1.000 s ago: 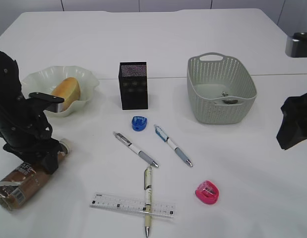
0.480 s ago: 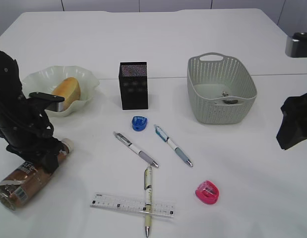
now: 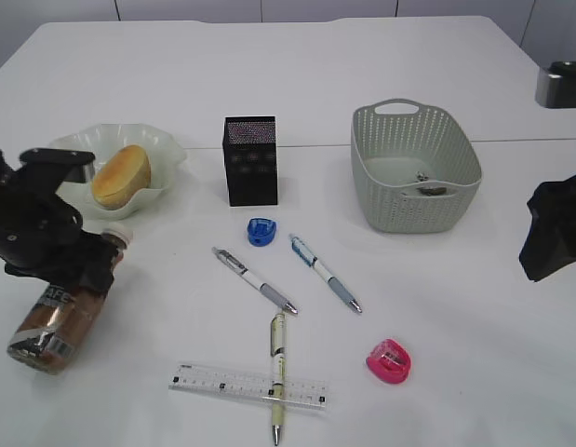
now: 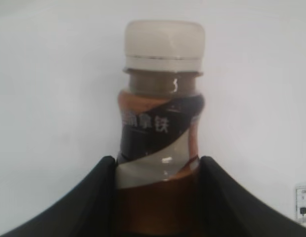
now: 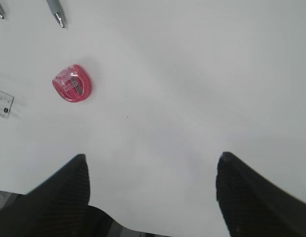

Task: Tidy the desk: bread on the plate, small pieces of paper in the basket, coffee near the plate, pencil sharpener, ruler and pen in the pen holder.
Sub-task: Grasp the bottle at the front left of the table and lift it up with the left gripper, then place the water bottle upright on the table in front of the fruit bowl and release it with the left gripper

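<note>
Coffee bottle [image 3: 62, 303], a second ago lying on its side low and left of the plate [image 3: 162, 149] under my left gripper [image 3: 78, 270], now tilts steeply with its white cap uppermost and near the plate's front edge. I cannot tell from the exterior view whether its base is touching the table [image 3: 362, 56]. My left gripper is clenched around the bottle's body: the left wrist view shows both black fingers [image 4: 93, 197] pressed against the label just below the neck, cap [image 4: 164, 39] clear above them. I judge the coffee step to be mid-way: grasp secured, bottle being raised, placement beside the plate not yet done. Bread [image 3: 122, 174] already sits on the plate.

Left arm pose: forearm swung leftward from where it stood, wrist low, gripper reaching toward the plate with the bottle between its fingers. Right gripper [image 5: 150, 197]: released, fingers spread wide over bare table, pink sharpener [image 5: 72, 83] well ahead of it; that arm hangs far right of the plate, beyond the basket [image 3: 413, 168], unchanged.
</note>
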`<state>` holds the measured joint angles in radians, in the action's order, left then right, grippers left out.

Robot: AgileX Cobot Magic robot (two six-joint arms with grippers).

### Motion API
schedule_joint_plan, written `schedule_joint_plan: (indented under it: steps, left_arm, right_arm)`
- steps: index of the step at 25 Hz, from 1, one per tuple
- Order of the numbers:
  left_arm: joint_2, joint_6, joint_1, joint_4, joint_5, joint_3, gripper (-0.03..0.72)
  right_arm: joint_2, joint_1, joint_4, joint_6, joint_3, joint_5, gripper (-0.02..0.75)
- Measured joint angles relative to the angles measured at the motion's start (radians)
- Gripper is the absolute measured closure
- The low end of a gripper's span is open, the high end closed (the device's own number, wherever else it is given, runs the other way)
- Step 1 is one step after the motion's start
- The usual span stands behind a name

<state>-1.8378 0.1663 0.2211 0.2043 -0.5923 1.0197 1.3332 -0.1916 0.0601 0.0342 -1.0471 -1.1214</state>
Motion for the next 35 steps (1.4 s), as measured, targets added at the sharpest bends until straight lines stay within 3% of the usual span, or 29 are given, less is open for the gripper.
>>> schedule_joint_plan:
  steps: [8,15,19,22,25,31,35]
  left_arm:
    - [0.410,0.092,0.000,0.021,0.405,-0.353,0.315]
    - [0.578,0.054,0.000,0.039,0.810,-0.561,0.318]
    - [0.570,-0.121,0.000,-0.052,1.025,-0.633,0.318]
    - [0.530,-0.272,0.000,-0.233,1.209,-0.665,0.318]
    - [0.460,-0.346,0.000,-0.359,1.381,-0.665,0.318]
    - [0.257,-0.371,0.002,-0.398,1.648,-0.665,0.318]
    - [0.122,-0.371,0.002,-0.400,1.679,-0.662,0.318]
  right_arm:
    - [0.000,0.000,0.000,0.000,0.000,0.006,0.154]
    - [0.000,0.000,0.000,0.000,0.000,0.007,0.155]
    - [0.000,0.000,0.000,0.000,0.000,0.007,0.155]
    - [0.000,0.000,0.000,0.000,0.000,0.011,0.154]
    - [0.000,0.000,0.000,0.000,0.000,0.012,0.154]
    - [0.000,0.000,0.000,0.000,0.000,0.012,0.155]
    - [0.000,0.000,-0.002,0.000,0.000,0.013,0.155]
